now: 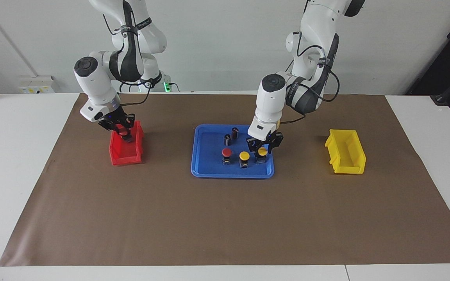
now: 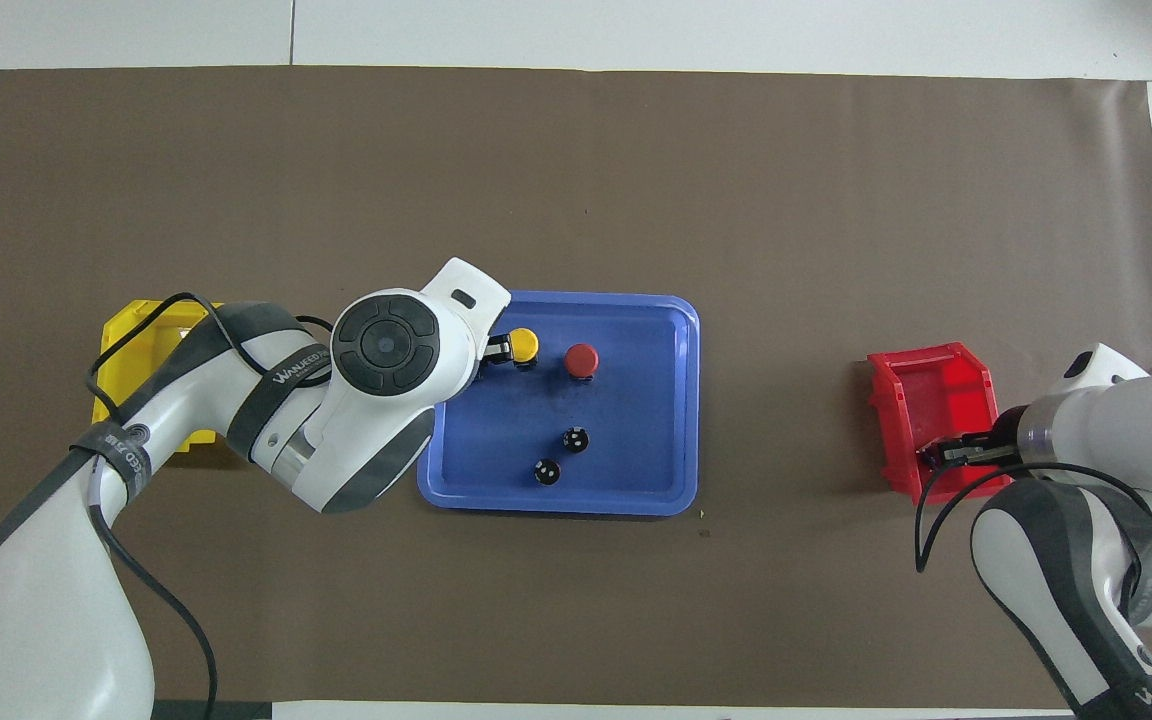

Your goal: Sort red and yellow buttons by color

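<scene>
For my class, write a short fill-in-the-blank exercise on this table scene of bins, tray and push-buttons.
1. The right pincer holds a red-capped push-button over the ____ plastic bin.
2. The left pincer is down at a yellow-capped push-button on the ____ plastic tray.
3. On the tray stand ____ small dark cylinders with silvery tops.
4. The yellow plastic bin contains ____ buttons.

Missing words: red; blue; two; no
</scene>
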Available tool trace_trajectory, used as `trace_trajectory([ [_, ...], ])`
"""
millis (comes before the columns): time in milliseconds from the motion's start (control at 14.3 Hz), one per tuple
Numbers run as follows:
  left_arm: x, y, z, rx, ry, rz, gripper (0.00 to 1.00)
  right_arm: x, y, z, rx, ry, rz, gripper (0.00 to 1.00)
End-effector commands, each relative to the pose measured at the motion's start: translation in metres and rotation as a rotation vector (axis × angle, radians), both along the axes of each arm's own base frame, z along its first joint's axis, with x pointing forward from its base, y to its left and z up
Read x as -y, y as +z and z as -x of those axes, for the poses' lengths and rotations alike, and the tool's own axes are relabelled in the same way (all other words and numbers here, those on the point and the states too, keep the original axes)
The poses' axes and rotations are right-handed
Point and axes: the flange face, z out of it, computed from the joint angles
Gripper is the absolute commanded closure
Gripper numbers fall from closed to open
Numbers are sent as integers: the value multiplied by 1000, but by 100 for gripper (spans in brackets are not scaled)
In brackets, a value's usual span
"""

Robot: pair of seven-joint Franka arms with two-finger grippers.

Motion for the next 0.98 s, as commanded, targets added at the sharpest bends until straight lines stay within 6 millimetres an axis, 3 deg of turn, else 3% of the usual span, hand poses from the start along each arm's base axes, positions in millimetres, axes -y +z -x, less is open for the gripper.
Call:
trace_trajectory([
  [0,-2,10,1,12,8,-39,48,-1,-2,5,8,16,-13,85],
  [140,-1,17,0,14,11,-44,55,-2,-5,8,3,18,-13,82],
  [280,0,23,-3,22,13,-37,59,-6,-5,7,3,31,-13,67],
  [420,-1,23,-3,17,14,-42,75,-7,-5,8,2,32,-13,59],
  [560,-7,35,-3,22,20,-60,91,-7,-5,8,2,32,-13,42],
  [700,-31,68,-5,14,61,-118,98,-7,-5,7,3,35,-13,35],
  [840,-63,101,-26,-20,82,-140,98,-7,-2,4,-1,40,-15,34],
  [910,-91,119,-42,-57,103,-126,98,-7,6,-2,4,47,-15,34],
])
